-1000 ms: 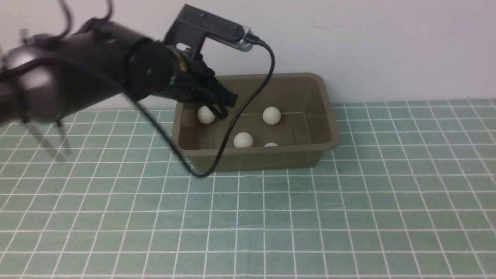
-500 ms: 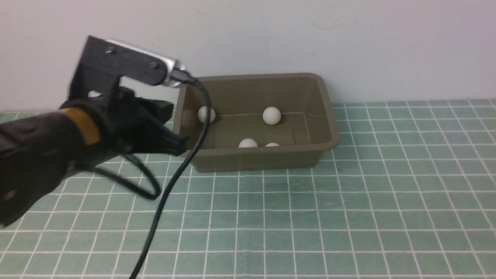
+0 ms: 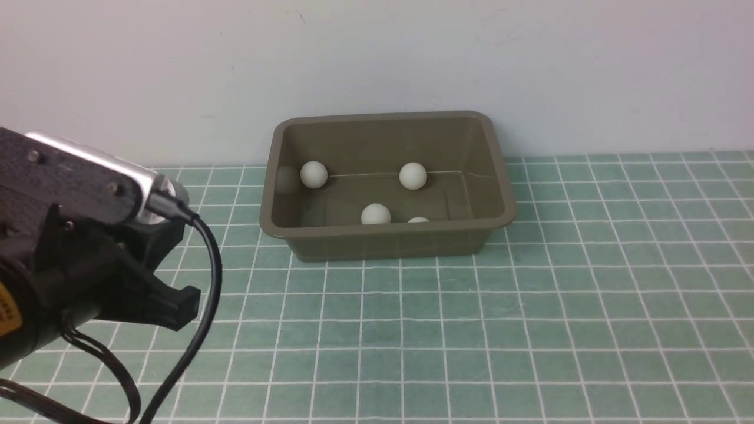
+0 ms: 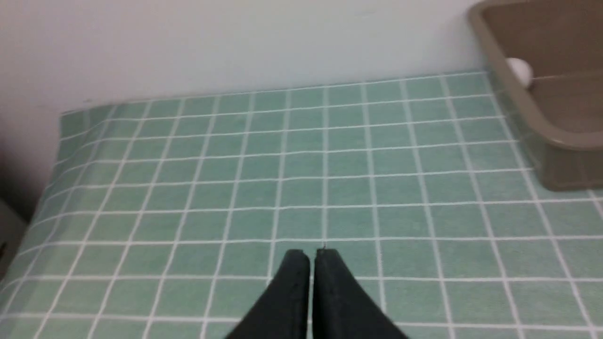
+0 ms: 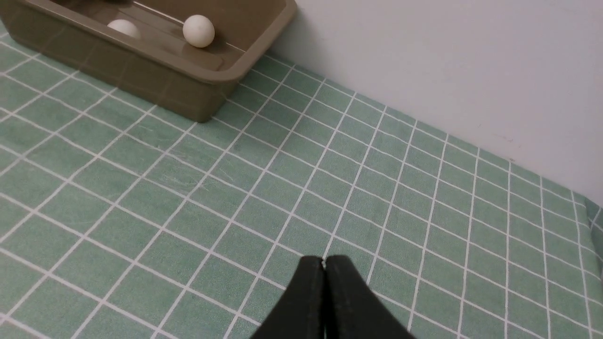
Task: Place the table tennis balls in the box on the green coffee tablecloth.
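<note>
The olive-brown box [image 3: 383,244] stands on the green coffee tablecloth [image 3: 471,330] near the back wall. Several white table tennis balls lie inside it: one at the back left [image 3: 313,174], one at the back right [image 3: 413,175], one near the front wall [image 3: 375,214], and one half hidden behind the front rim [image 3: 418,220]. My left gripper [image 3: 182,306] hangs at the front left, well clear of the box, shut and empty [image 4: 311,256]. The right gripper [image 5: 324,261] is also shut and empty above bare cloth; its view shows the box [image 5: 141,66] with two balls [image 5: 198,31].
A pale wall runs just behind the box. The left arm's black cable [image 3: 206,294] loops down over the cloth at the front left. The cloth's left edge [image 4: 52,155] and right edge [image 5: 589,212] show in the wrist views.
My left arm has pulled back from over the box's left end, down to the front left. The front ball in the box has rolled a little.
</note>
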Controlling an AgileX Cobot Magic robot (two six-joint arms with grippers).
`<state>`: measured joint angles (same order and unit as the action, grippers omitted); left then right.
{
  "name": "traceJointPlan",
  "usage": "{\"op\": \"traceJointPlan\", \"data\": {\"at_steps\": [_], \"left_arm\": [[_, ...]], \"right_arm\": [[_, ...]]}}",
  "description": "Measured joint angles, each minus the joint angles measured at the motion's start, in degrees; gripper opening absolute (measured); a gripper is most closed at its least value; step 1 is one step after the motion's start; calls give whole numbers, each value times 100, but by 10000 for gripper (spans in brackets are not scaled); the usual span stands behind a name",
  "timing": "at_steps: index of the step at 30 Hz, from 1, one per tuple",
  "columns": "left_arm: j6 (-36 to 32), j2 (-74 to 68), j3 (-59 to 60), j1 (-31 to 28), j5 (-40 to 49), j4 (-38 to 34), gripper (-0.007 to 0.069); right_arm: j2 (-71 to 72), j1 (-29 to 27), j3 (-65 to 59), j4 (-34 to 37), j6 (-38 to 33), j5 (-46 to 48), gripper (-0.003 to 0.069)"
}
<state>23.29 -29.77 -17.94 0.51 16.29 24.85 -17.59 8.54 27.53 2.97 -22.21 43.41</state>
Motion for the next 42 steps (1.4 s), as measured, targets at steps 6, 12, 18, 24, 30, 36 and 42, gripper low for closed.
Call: {"op": "traceJointPlan", "data": {"at_steps": [6, 12, 18, 24, 30, 36, 42], "left_arm": [[38, 1738, 866, -461, 10, 96, -4], [42, 2924, 1433, -471, 126, 110, -4], [42, 3039, 1724, -471, 236, 114, -4], [65, 3039, 1930, -471, 252, 114, -4], [81, 3039, 1953, -489, 252, 114, -4], [81, 3039, 1953, -489, 252, -320, -4], [81, 3039, 1953, -489, 252, -1406, -4]], "right_arm": [[0, 0, 0, 0, -6, 5, -16], [0, 0, 0, 0, -6, 5, -16], [0, 0, 0, 5, -6, 69, -16], [0, 0, 0, 5, -6, 98, -16], [0, 0, 0, 0, -6, 98, -16], [0, 0, 0, 0, -6, 104, -16], [0, 0, 0, 0, -6, 110, -16]]}}
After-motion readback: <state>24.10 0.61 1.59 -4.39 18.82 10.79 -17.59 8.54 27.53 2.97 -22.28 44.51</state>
